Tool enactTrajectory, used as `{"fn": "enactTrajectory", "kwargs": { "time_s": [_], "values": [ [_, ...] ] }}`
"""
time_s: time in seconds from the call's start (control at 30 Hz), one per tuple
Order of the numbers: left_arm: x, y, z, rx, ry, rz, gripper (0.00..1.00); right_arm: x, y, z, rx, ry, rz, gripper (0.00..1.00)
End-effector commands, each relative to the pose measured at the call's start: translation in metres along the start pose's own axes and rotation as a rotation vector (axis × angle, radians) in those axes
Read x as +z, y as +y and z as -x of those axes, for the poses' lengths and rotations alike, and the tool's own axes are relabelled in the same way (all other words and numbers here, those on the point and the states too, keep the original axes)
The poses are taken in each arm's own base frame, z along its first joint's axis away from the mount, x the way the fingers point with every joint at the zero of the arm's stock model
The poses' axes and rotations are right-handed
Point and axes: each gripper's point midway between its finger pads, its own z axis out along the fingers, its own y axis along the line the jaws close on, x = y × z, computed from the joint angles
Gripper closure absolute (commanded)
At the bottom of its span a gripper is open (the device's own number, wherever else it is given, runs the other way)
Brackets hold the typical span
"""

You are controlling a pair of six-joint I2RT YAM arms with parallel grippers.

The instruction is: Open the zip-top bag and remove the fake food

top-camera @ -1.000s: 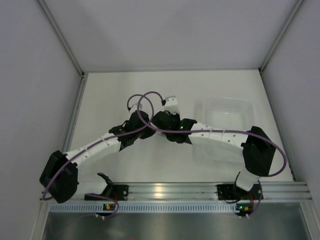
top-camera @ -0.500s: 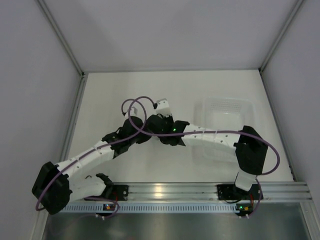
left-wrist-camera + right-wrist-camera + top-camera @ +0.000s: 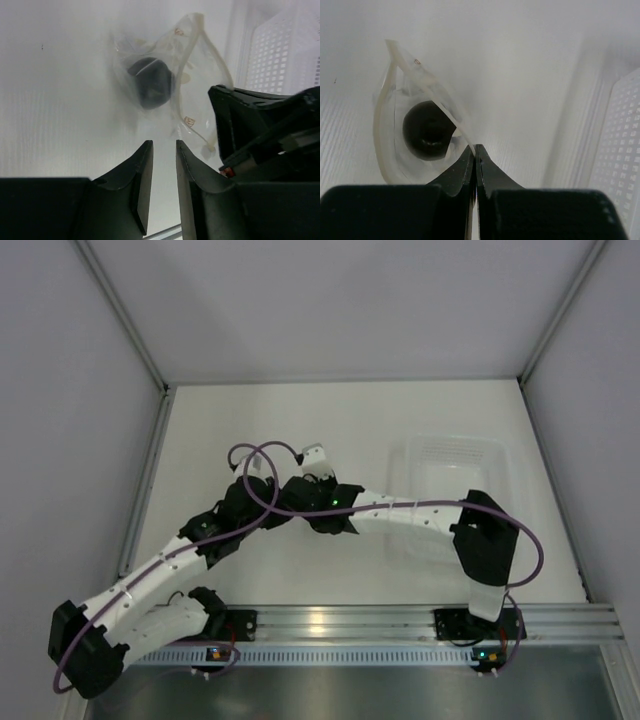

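The zip-top bag (image 3: 390, 115) is clear and crinkly, and its mouth gapes toward the right wrist camera. The fake food (image 3: 427, 130), a dark glossy ball, sits inside it. My right gripper (image 3: 475, 148) is shut on one lip of the bag's mouth. In the left wrist view the bag (image 3: 197, 75) and the ball (image 3: 150, 82) lie ahead of my left gripper (image 3: 164, 150). That gripper's jaws stand a narrow gap apart with nothing between them, just short of the bag. In the top view both grippers meet left of the table's middle, and the arms (image 3: 300, 495) hide the bag.
A white translucent tub (image 3: 455, 480) with a perforated floor stands right of the grippers. It shows at the right edge of both the left wrist view (image 3: 285, 55) and the right wrist view (image 3: 622, 150). Grey walls enclose the white table (image 3: 230, 430).
Both grippers have moved left together, away from the tub. The left arm's elbow has swung down toward the near left corner.
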Motion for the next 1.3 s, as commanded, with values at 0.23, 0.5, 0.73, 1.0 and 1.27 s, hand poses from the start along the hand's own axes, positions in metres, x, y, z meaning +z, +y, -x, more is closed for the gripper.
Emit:
{"fn": "enactTrajectory", "kwargs": {
  "time_s": [0.23, 0.5, 0.73, 1.0, 1.27],
  "values": [
    [-0.031, -0.054, 0.04, -0.163, -0.112, -0.194, 0.82, -0.016, 0.01, 0.016, 0.104, -0.056, 0.07, 1.0],
    [-0.012, -0.085, 0.042, -0.259, -0.087, -0.301, 0.84, -0.024, 0.014, 0.022, 0.181, -0.082, 0.125, 1.0],
    [0.012, -0.082, 0.036, -0.297, -0.075, -0.281, 0.88, -0.03, 0.012, 0.025, 0.231, -0.104, 0.168, 1.0],
    [0.036, -0.055, 0.021, -0.321, -0.096, -0.163, 0.92, -0.02, 0.008, 0.012, 0.284, -0.057, 0.224, 1.0],
    [0.051, -0.053, 0.01, -0.289, -0.089, -0.112, 0.94, -0.005, 0.0, 0.001, 0.321, -0.006, 0.254, 1.0]
  ]
}}
